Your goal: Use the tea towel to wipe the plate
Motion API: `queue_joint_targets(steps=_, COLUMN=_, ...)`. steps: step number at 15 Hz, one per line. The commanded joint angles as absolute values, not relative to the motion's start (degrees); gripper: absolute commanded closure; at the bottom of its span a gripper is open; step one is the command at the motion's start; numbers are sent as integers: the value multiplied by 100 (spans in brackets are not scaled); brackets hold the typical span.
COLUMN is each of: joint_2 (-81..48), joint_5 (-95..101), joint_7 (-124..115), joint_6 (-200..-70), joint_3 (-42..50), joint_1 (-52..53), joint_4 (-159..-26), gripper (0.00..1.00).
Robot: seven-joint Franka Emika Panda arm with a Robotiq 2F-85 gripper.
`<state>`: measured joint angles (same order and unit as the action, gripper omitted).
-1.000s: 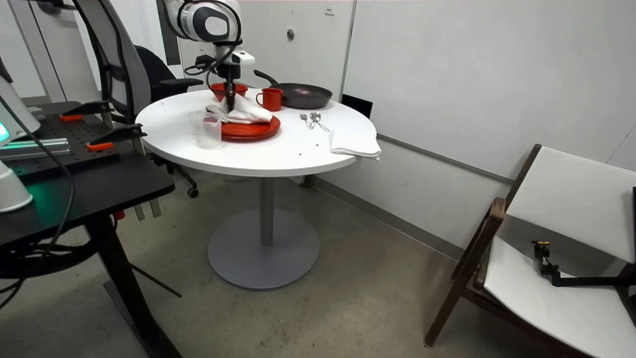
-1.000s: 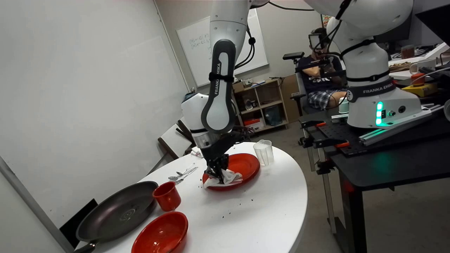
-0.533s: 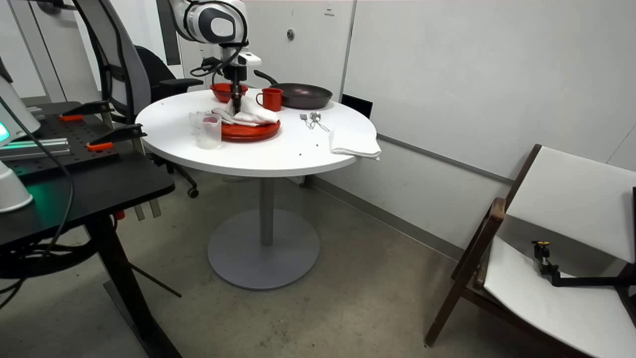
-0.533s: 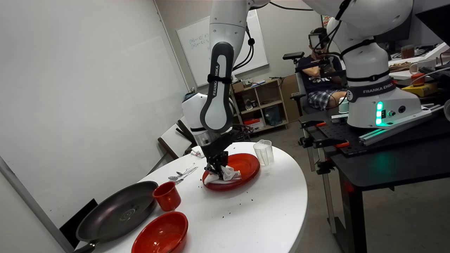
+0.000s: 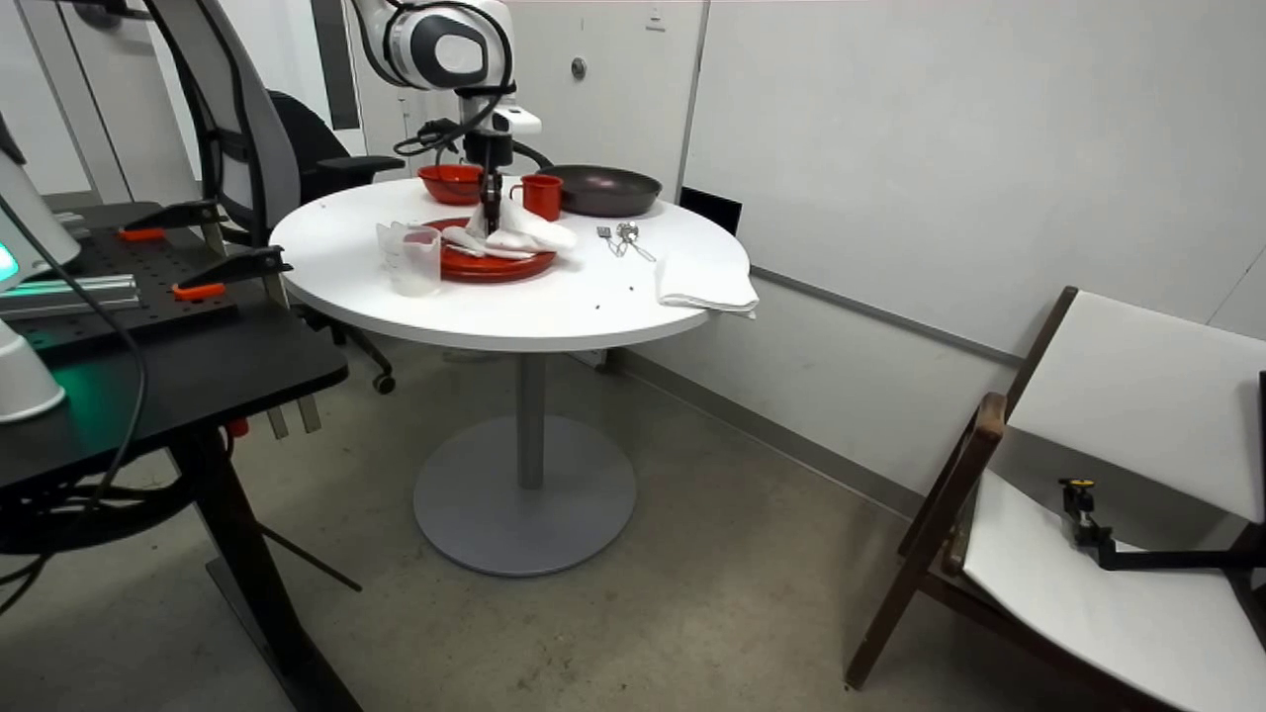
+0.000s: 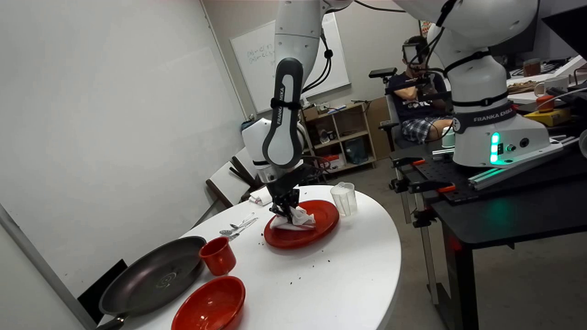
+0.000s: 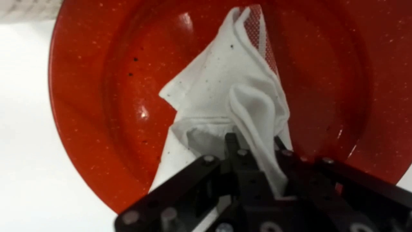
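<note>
Wrist view, from left: white round table (image 7: pixel 22 112) bearing bright red, round, low-rimmed plate (image 7: pixel 80 106); small dark specks (image 7: pixel 130 74) lying on plate's left part. Soft whitish fabric tea towel (image 7: pixel 209 87) spreading crumpled over plate's middle. Black two-finger gripper (image 7: pixel 255 140) pinching raised towel fold, jaws closed on it. Wiping well probably calling for light, even pressing, short overlapping sweeps toward specks, fabric cushioning between gripper and plate, plate not sliding.

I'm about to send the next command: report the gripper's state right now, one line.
Gripper: closed, holding a fold of the tea towel over the red plate.
</note>
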<state>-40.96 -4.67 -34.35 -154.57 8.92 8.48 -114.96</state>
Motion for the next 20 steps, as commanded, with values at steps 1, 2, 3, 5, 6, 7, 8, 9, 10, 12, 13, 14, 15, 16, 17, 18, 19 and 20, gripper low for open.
queue_joint_targets(steps=1, joint_2=-4033, joint_5=-605, joint_7=-3503, joint_6=-15482, joint_3=1029, joint_1=795, joint_4=-11679, gripper=93)
queue_joint_targets(steps=2, joint_2=-4028, joint_5=-626, joint_7=-3528, joint_6=-15484, joint_3=1062, joint_1=762, joint_4=-11743, gripper=92)
queue_joint_targets(steps=3, joint_2=-4026, joint_5=-652, joint_7=-3543, joint_6=-15489, joint_3=1084, joint_1=728, joint_4=-11799, gripper=92)
queue_joint_targets(steps=5, joint_2=-4018, joint_5=-707, joint_7=-3555, joint_6=-15495, joint_3=1113, joint_1=670, joint_4=-11888, gripper=92)
queue_joint_targets(steps=6, joint_2=-4003, joint_5=-743, joint_7=-3544, joint_6=-15480, joint_3=1102, joint_1=634, joint_4=-11924, gripper=93)
queue_joint_targets(steps=7, joint_2=-3986, joint_5=-796, joint_7=-3523, joint_6=-15460, joint_3=1070, joint_1=596, joint_4=-11950, gripper=94)
queue_joint_targets(steps=8, joint_2=-3976, joint_5=-838, joint_7=-3499, joint_6=-15462, joint_3=1041, joint_1=567, joint_4=-11968, gripper=93)
queue_joint_targets(steps=9, joint_2=-3979, joint_5=-872, joint_7=-3482, joint_6=-15465, joint_3=1016, joint_1=552, joint_4=-11976, gripper=93)
queue_joint_targets(steps=10, joint_2=-3980, joint_5=-913, joint_7=-3450, joint_6=-15461, joint_3=974, joint_1=529, joint_4=-11973, gripper=93)
queue_joint_targets(steps=12, joint_2=-3992, joint_5=-1001, joint_7=-3381, joint_6=-15441, joint_3=856, joint_1=478, joint_4=-11945, gripper=92)
queue_joint_targets(steps=13, joint_2=-4003, joint_5=-1040, joint_7=-3363, joint_6=-15425, joint_3=810, joint_1=463, joint_4=-11931, gripper=92)
queue_joint_targets(steps=14, joint_2=-4021, joint_5=-1105, joint_7=-3315, joint_6=-15390, joint_3=719, joint_1=416, joint_4=-11904, gripper=92)
queue_joint_targets(steps=15, joint_2=-4040, joint_5=-1149, joint_7=-3281, joint_6=-15371, joint_3=657, joint_1=392, joint_4=-11882, gripper=91)
queue_joint_targets(steps=16, joint_2=-4060, joint_5=-1207, joint_7=-3238, joint_6=-15365, joint_3=573, joint_1=354, joint_4=-11857, gripper=91)
queue_joint_targets(steps=17, joint_2=-4067, joint_5=-1254, joint_7=-3206, joint_6=-15355, joint_3=507, joint_1=324, joint_4=-11841, gripper=91)
queue_joint_targets(steps=18, joint_2=-4079, joint_5=-1305, joint_7=-3167, joint_6=-15343, joint_3=434, joint_1=293, joint_4=-11821, gripper=91)
queue_joint_targets(steps=19, joint_2=-4096, joint_5=-1365, joint_7=-3126, joint_6=-15336, joint_3=364, joint_1=265, joint_4=-11801, gripper=89)
queue_joint_targets(steps=20, joint_2=-4129, joint_5=-1413, joint_7=-3091, joint_6=-15335, joint_3=302, joint_1=257, joint_4=-11776, gripper=90)
